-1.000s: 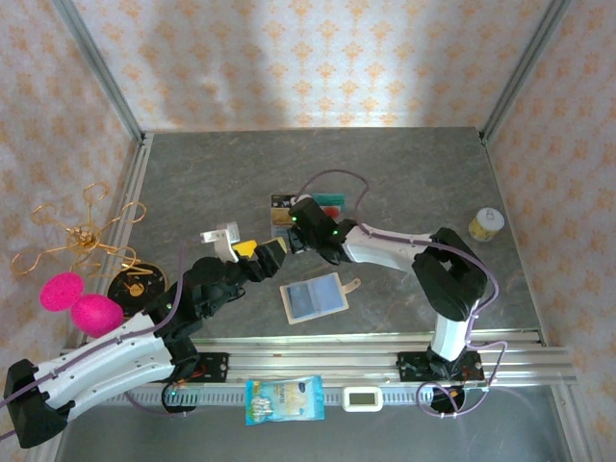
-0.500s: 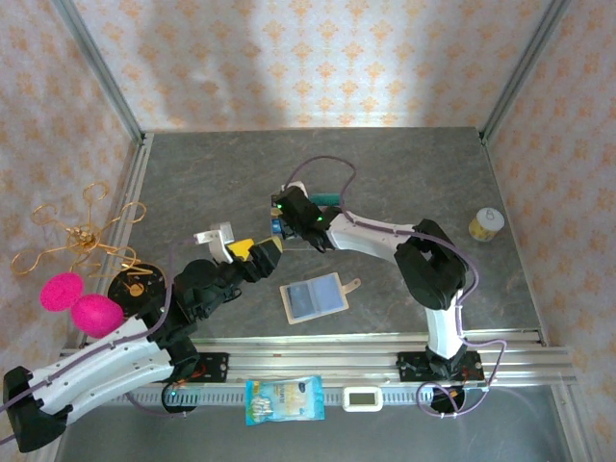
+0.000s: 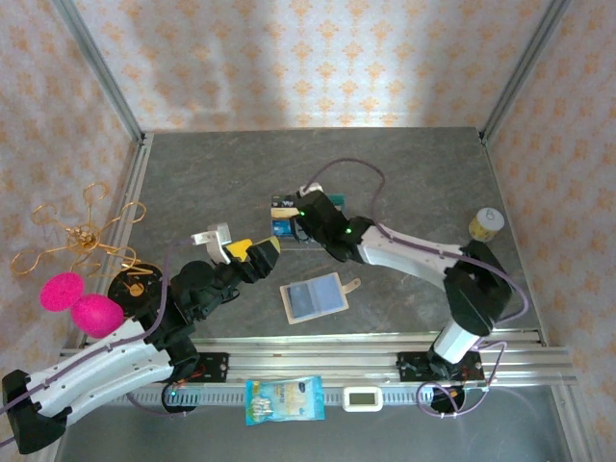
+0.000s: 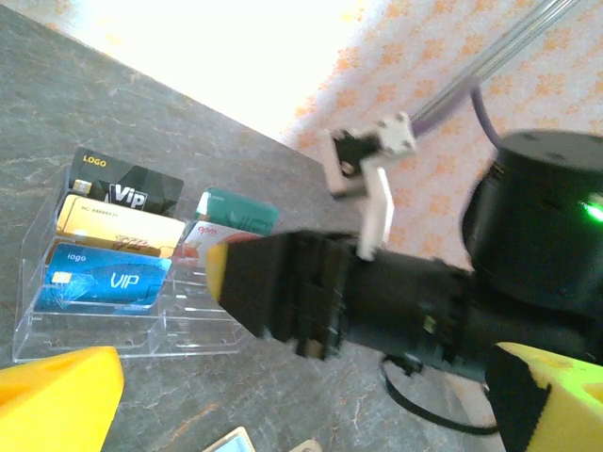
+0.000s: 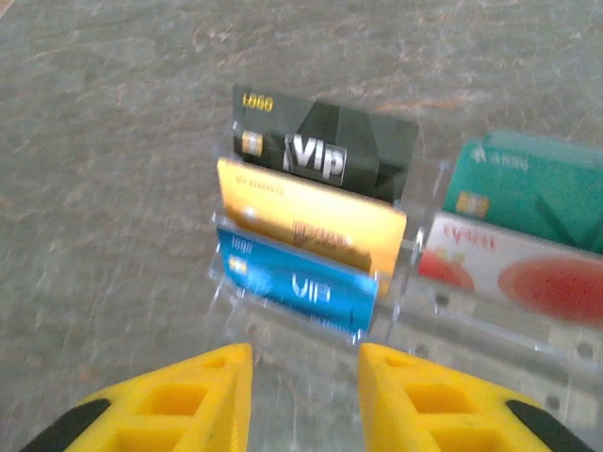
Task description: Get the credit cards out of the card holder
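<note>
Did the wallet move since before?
No. The wallet sits at the same spot and tilt, just beyond the metal rail.

Two robot arms: the left arm and right arm have smooth white shells between rounded black joints. Thin purple cables loop along each. Their jaws are bright yellow plastic with black patches. A green light glows at the right wrist.

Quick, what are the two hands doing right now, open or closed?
Left hand: open, holding nothing.
Right hand: partly open, holding nothing.
</note>
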